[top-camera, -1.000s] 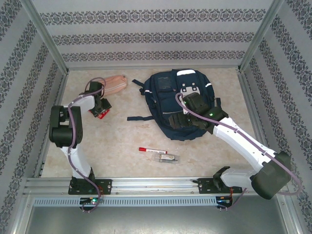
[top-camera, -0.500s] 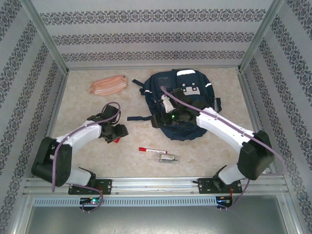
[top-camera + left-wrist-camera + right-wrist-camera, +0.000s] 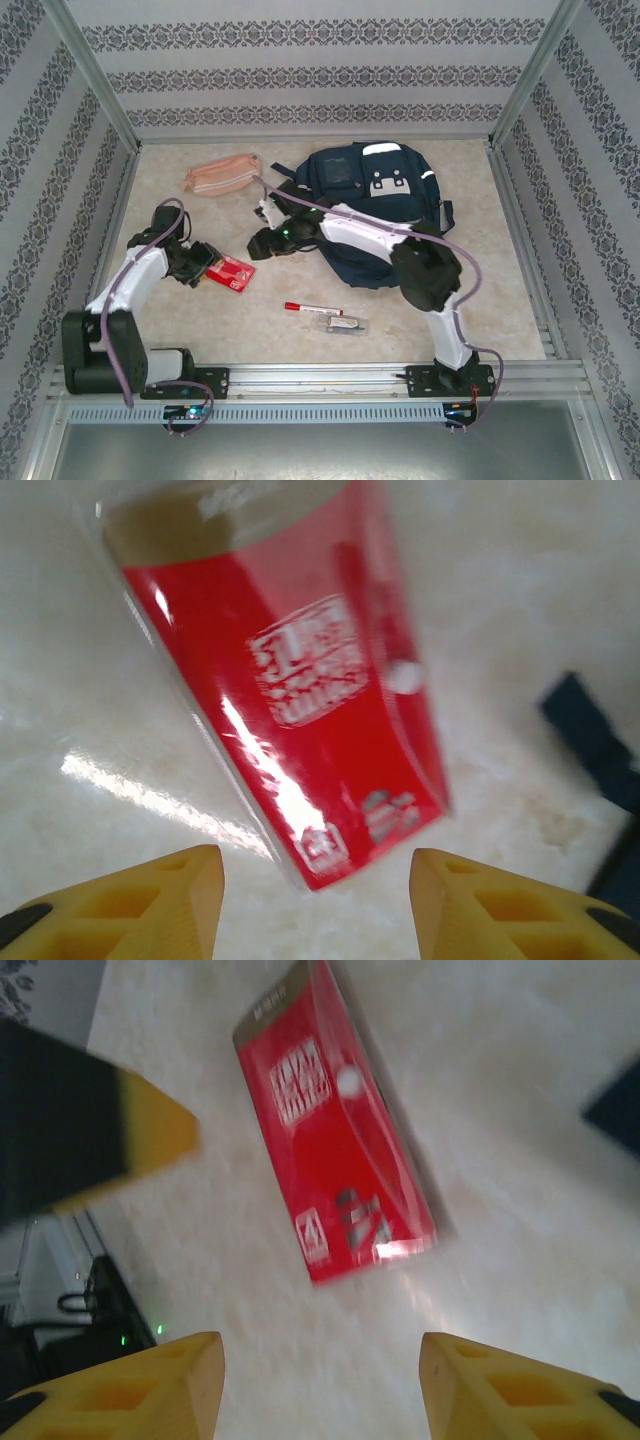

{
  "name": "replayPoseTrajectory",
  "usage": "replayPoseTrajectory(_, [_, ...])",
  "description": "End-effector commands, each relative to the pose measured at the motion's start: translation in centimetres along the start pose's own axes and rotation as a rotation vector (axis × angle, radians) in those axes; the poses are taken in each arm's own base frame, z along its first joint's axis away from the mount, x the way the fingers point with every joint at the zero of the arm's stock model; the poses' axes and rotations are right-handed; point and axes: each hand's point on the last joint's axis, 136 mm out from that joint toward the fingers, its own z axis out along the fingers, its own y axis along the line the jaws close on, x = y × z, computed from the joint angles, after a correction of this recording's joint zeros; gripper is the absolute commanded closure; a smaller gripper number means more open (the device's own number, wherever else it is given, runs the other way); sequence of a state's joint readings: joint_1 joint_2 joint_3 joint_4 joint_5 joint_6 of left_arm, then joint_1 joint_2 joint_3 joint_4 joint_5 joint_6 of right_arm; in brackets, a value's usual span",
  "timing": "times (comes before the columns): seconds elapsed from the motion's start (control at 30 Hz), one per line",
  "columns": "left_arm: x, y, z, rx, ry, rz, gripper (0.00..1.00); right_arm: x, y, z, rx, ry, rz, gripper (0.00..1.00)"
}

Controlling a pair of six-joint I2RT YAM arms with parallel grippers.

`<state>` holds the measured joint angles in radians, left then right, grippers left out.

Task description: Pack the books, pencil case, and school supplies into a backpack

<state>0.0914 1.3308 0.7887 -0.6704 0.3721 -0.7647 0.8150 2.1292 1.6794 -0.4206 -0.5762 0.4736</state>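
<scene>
1. The small red packet [image 3: 231,272] with white marks lies flat on the tabletop [image 3: 480,300], left of the middle and about halfway between the near and far edges.
2. The left gripper [image 3: 203,268] sits just beside the packet on its left-edge side. In the left wrist view its yellow fingers [image 3: 150,900] are spread apart with the packet's [image 3: 300,710] corner showing between the tips. They aren't pinching it, so the fingers are parted and hold nothing.
3. The right gripper [image 3: 265,243] reaches across from the backpack side and sits just beyond the packet, toward the far edge. In the right wrist view its fingers [image 3: 150,1380] are also apart and empty, with the packet [image 3: 335,1160] on the tabletop below and ahead of them.
4. That same view catches one yellow finger of the left gripper at upper left, near the packet.
5. The navy backpack [image 3: 350,175] lies flat against the far edge, a bit right of the middle, and the right arm crosses over it. A dark strap [image 3: 590,740] shows at the right of the left wrist view.
6. The salmon-pink pencil case [image 3: 222,176] is near the far-left corner, just beside the backpack.
7. The white marker pen [image 3: 300,308] with its red cap and the clear-wrapped item [image 3: 340,324] lie side by side near the near edge, around the middle.
</scene>
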Motion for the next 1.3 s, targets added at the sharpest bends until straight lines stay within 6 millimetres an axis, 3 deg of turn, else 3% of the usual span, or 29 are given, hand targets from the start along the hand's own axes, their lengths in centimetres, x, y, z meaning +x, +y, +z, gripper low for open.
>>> replayPoseTrajectory(0.0, [-0.6, -0.9, 1.6, 0.062, 0.022, -0.007, 0.48, -1.5, 0.8, 2.5, -0.035, -0.001, -0.029, 0.47])
replayPoseTrajectory(0.23, [-1.1, 2.5, 4.6, -0.084, 0.02, -0.036, 0.51, -0.9, -2.2, 6.3, 0.032, 0.066, -0.016, 0.49])
replayPoseTrajectory(0.37, [-0.9, 4.1, 5.6, -0.152, 0.035, -0.005, 0.54, 0.8, -2.1, 8.0, 0.013, 0.123, -0.01, 0.49])
replayPoseTrajectory(0.53, [0.6, 5.2, 6.9, -0.188, 0.122, 0.008, 0.55, 1.7, -1.9, 8.6, -0.006, 0.154, -0.002, 0.49])
replayPoseTrajectory(0.7, [1.7, 5.3, 7.0, -0.186, 0.177, 0.019, 0.57, 2.4, 0.2, 8.8, -0.129, 0.207, 0.084, 0.51])
replayPoseTrajectory(0.97, [3.3, 4.3, 7.7, -0.079, 0.225, -0.012, 0.83, 2.2, 3.1, 9.4, -0.291, 0.21, 0.201, 0.57])
replayPoseTrajectory(1.17, [3.5, 4.8, 7.5, -0.106, 0.236, 0.019, 0.88, 1.8, 3.7, 9.7, -0.337, 0.185, 0.27, 0.61])
replayPoseTrajectory(1.27, [3.5, 4.8, 7.4, -0.099, 0.225, 0.025, 0.88, 1.7, 3.8, 9.9, -0.352, 0.179, 0.282, 0.68])
